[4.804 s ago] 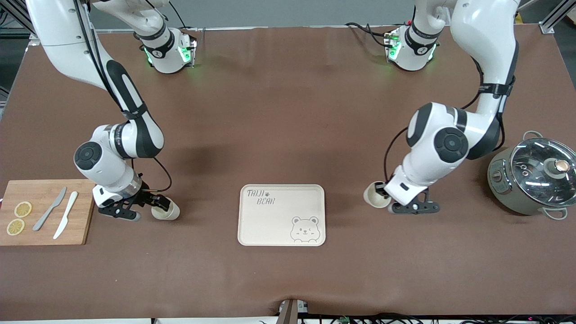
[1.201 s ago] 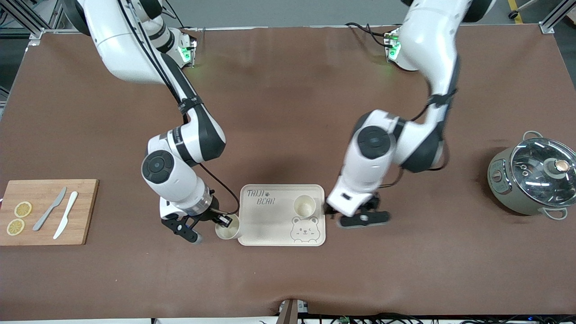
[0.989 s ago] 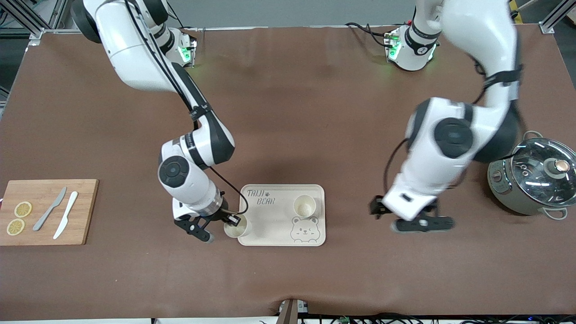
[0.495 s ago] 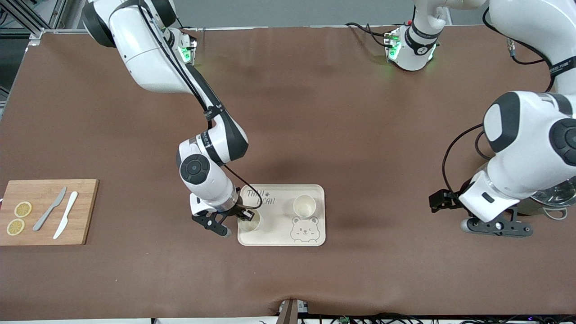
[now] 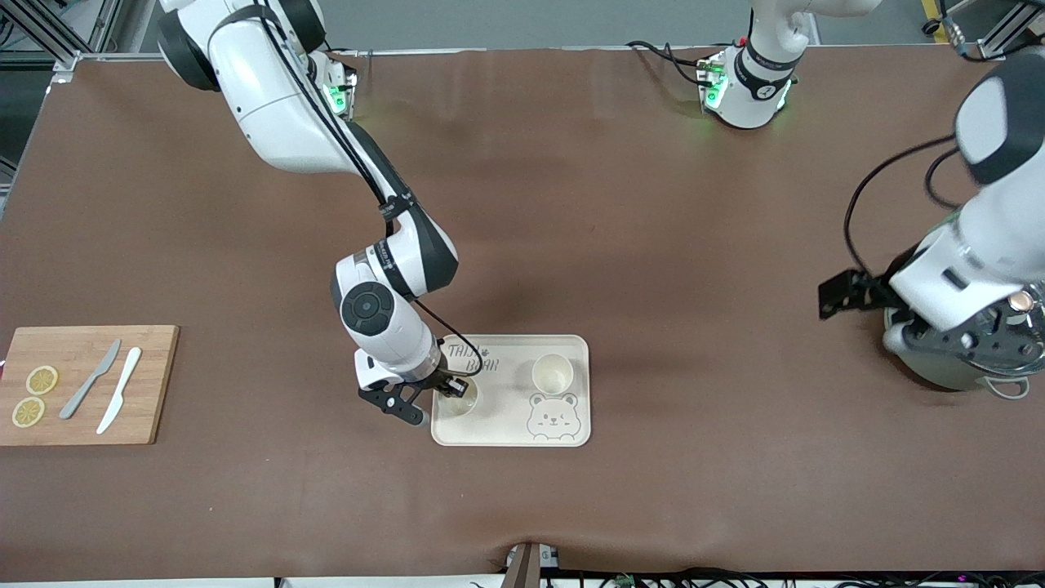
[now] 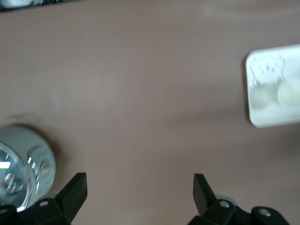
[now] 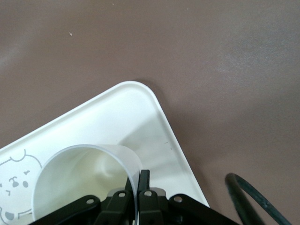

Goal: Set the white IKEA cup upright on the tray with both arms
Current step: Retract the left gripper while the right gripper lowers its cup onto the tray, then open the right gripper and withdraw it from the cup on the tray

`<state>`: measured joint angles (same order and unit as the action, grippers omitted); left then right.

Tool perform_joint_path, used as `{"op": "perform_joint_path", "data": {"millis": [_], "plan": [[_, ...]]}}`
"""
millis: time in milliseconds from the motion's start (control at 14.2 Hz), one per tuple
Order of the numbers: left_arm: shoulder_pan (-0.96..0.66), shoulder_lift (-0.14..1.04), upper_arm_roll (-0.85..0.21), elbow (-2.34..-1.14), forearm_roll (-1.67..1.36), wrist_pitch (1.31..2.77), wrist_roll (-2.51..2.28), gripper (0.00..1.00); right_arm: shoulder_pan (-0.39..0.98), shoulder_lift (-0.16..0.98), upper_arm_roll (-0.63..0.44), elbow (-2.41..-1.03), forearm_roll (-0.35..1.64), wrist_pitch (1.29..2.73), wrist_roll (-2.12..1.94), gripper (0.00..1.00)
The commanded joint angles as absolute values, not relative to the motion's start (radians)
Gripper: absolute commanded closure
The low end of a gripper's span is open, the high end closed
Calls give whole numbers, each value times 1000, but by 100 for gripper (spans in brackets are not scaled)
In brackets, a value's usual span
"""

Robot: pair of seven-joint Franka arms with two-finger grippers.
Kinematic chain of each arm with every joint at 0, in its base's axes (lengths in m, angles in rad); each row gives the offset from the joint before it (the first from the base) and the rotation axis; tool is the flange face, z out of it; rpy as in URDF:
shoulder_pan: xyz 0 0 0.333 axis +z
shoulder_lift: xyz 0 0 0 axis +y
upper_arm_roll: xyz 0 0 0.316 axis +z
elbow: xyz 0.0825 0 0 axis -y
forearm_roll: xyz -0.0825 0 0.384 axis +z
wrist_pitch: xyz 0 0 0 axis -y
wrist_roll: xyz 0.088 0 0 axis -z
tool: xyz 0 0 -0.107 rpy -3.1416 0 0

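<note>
Pinching one cup's (image 5: 458, 398) rim, the right claw (image 5: 447, 388) held it upright on the tray (image 5: 506, 433) near the table's middle. A second cup (image 5: 552, 375) stood there too. Left claw (image 6: 139, 194) hung released above the pot (image 5: 951, 367).

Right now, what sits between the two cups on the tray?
Nothing: in the front view only bare tray separates the right claw's cup from the free cup.

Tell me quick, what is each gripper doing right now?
Right gripper: shut on the rim of a white cup, over the tray.
Left gripper: open, holding nothing, up beside the pot.
</note>
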<state>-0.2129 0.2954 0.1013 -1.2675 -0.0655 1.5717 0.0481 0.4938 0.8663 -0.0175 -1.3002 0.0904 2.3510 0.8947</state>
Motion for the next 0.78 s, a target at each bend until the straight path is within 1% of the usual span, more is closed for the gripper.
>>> {"op": "perform_joint_path", "data": {"millis": [0, 71, 212, 353, 424, 565, 636, 707], "plan": [[-100, 187, -15, -1342, -78, 1496, 103, 0, 505, 885, -28, -1284, 67, 2370, 923, 100], [-74, 155, -41, -1371, -78, 1493, 103, 0, 506, 890, -28, -1284, 67, 2379, 925, 100], [-72, 92, -43, -1435, -78, 1493, 112, 0, 511, 899, -29, -1284, 67, 2388, 923, 100], [-71, 51, -43, -1474, -78, 1490, 121, 0, 509, 904, -29, -1284, 54, 2398, 923, 100], [-71, 28, -43, -1500, -77, 1489, 132, 0, 509, 904, -29, -1284, 54, 2398, 923, 97], [-71, -9, -38, -1571, -57, 1506, 165, 0, 506, 902, -29, -1284, 52, 2396, 922, 4], [-71, -15, -38, -1594, -25, 1519, 191, 0, 505, 897, -29, -1284, 49, 2392, 920, 0], [-71, -26, -40, -1620, -5, 1535, 195, 0, 502, 890, -35, -1284, 49, 2384, 919, 0]]}}
